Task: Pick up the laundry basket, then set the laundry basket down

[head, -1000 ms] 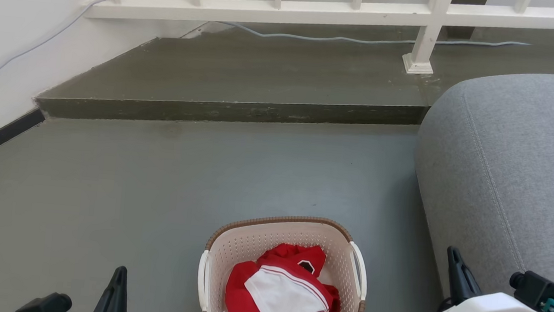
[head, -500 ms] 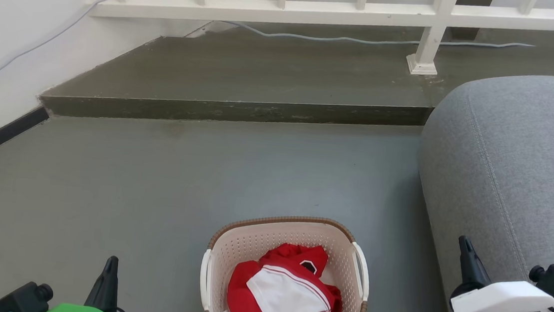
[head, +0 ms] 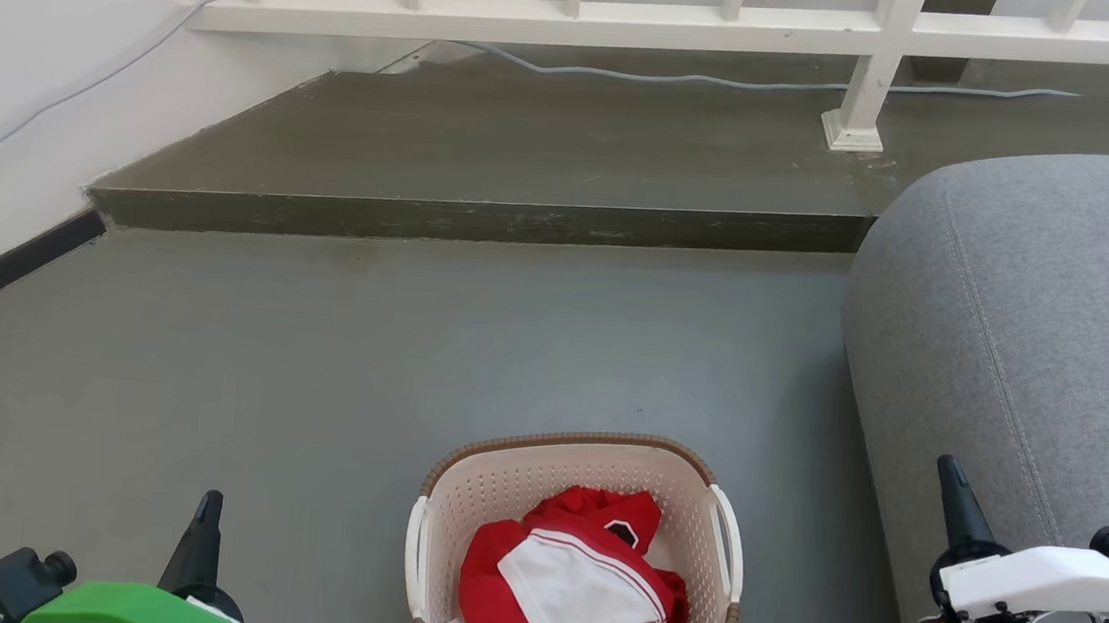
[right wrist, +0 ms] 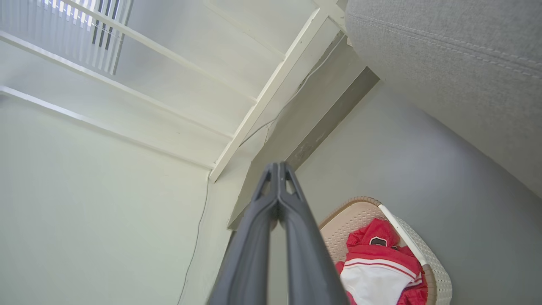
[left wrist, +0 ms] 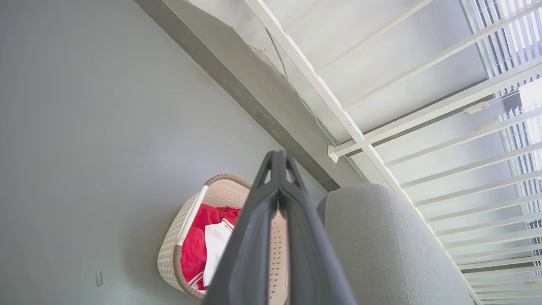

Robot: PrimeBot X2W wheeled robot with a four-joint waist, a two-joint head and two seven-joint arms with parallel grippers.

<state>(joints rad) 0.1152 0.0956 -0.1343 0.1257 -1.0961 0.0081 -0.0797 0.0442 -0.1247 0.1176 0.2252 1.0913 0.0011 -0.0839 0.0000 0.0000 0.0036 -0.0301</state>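
The cream laundry basket (head: 539,486) with a brown rim and white side handles stands on the grey floor at the bottom middle of the head view, holding red and white clothes (head: 571,584). My left gripper (head: 208,507) is well to its left, shut and empty, apart from it. My right gripper (head: 950,477) is to its right in front of the sofa, also shut with nothing in it. The left wrist view shows the basket (left wrist: 186,220) partly behind the closed fingers (left wrist: 277,161). The right wrist view shows the basket (right wrist: 436,271) right of the closed fingers (right wrist: 277,169).
A grey sofa (head: 1045,324) fills the right side, close to the basket and my right arm. A raised dark step (head: 482,220) crosses the floor ahead, with a white railing (head: 641,13) and a cable behind. A white wall (head: 25,54) runs along the left.
The head view has shifted slightly. Both grippers have spread outward from the basket: the left one further left, the right one further right and up. The basket has stayed put.
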